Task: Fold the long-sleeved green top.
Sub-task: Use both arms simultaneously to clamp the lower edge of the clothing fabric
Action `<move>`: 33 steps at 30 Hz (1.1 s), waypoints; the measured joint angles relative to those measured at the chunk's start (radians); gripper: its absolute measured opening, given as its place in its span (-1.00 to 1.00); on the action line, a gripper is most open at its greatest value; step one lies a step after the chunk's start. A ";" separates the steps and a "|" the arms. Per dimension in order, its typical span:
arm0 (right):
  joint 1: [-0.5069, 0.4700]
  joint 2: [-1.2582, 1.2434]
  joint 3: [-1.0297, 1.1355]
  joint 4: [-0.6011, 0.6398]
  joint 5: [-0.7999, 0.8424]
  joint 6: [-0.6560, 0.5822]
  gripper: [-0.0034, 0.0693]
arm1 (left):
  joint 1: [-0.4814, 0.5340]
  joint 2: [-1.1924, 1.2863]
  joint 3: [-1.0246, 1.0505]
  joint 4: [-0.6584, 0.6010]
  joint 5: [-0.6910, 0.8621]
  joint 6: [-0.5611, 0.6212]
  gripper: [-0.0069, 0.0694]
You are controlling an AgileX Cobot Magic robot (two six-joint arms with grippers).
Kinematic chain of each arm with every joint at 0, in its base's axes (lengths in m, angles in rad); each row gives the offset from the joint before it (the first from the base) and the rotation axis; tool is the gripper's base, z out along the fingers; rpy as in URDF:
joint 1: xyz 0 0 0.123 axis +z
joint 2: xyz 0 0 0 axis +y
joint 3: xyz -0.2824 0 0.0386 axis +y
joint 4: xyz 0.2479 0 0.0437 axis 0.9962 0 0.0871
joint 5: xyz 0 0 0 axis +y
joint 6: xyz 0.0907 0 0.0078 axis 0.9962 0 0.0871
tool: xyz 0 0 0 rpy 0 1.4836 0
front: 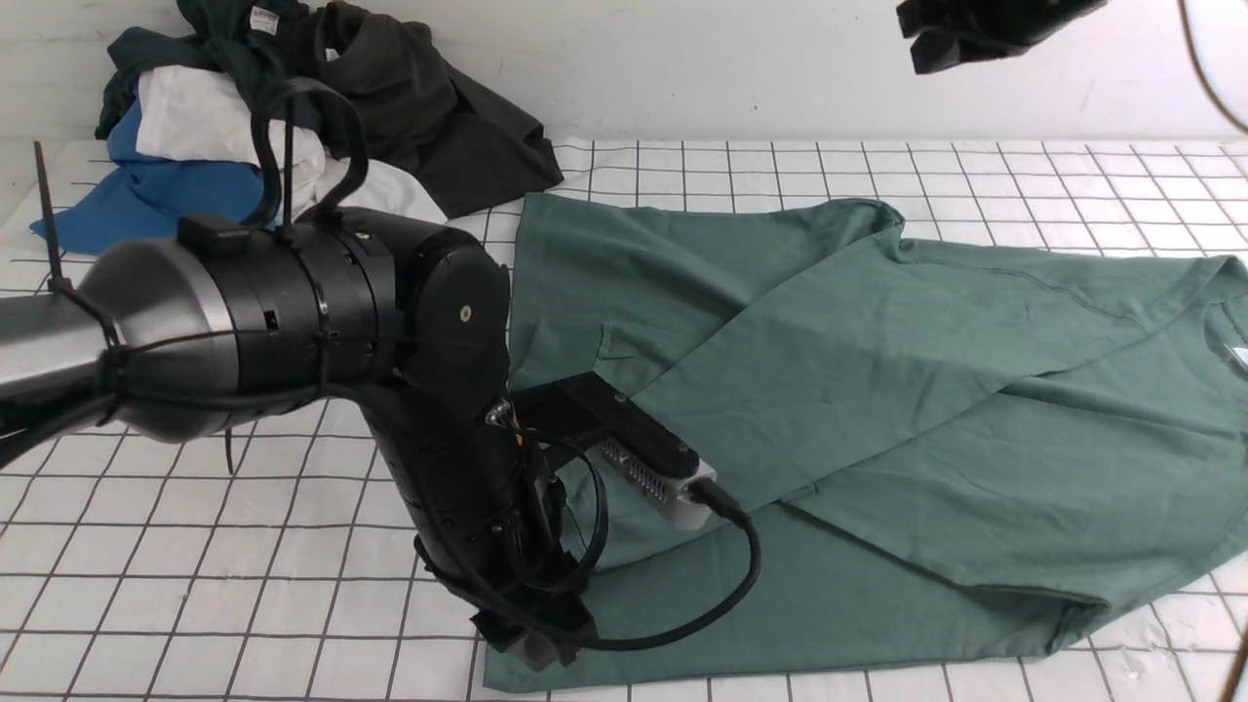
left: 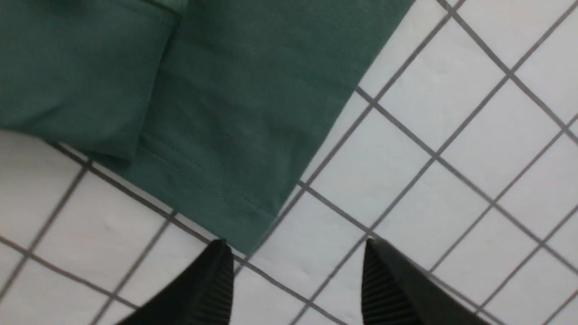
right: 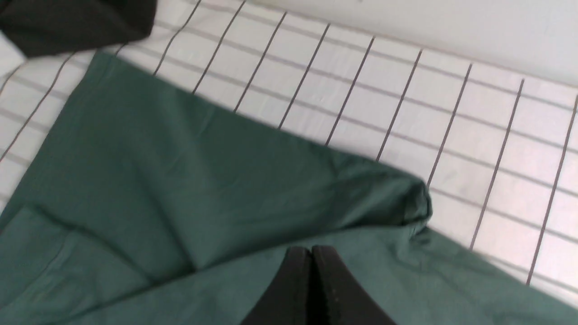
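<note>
The green long-sleeved top [front: 877,390] lies spread on the gridded table, with layers folded over its body and its neck at the far right. My left gripper [front: 531,648] is low at the top's near left corner. In the left wrist view that gripper [left: 295,243] is open with only bare table between its fingers, and the hem corner of the top [left: 226,113] ends just beside one fingertip [left: 219,253]. My right gripper [front: 960,34] hangs high above the table's back. In its wrist view it [right: 311,248] is shut on nothing, over the top [right: 180,189].
A pile of other clothes [front: 292,127], dark, white and blue, sits at the back left against the wall. Its dark edge [right: 67,22] shows in the right wrist view. The white gridded cloth [front: 195,585] covers the table around the top.
</note>
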 joint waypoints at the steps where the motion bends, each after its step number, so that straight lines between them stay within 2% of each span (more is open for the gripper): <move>1: 0.000 -0.046 0.057 0.002 0.003 -0.017 -0.95 | -0.004 0.002 0.000 0.012 -0.003 0.030 0.21; 7: 0.000 -0.382 0.453 0.008 -0.072 -0.117 -0.95 | -0.104 0.009 0.000 0.198 -0.063 0.217 0.27; 12: 0.000 -0.593 0.676 0.022 -0.110 -0.133 -0.95 | -0.155 0.060 0.000 0.318 -0.103 0.245 0.27; 21: 0.000 -0.916 1.106 0.087 -0.230 -0.140 -0.95 | -0.158 0.214 -0.006 0.348 -0.119 0.254 0.26; 24: 0.000 -0.973 1.184 0.099 -0.270 -0.147 -0.95 | -0.158 0.223 -0.011 0.349 -0.106 0.245 0.22; 26: 0.000 -1.028 1.261 0.105 -0.322 -0.159 -0.95 | -0.160 0.228 -0.013 0.345 -0.091 0.230 0.05; 27: 0.000 -1.031 1.270 0.105 -0.329 -0.160 -0.95 | -0.160 0.228 -0.013 0.345 -0.089 0.228 0.03; 28: 0.000 -1.058 1.302 0.106 -0.354 -0.168 -0.95 | -0.163 0.226 -0.013 0.337 -0.076 0.220 -0.17; 30: 0.000 -1.072 1.319 0.108 -0.366 -0.172 -0.95 | -0.165 0.219 -0.012 0.328 -0.070 0.215 -0.36; 33: 0.000 -1.088 1.327 0.113 -0.375 -0.176 -0.95 | -0.166 0.198 -0.003 0.317 -0.073 0.205 -0.54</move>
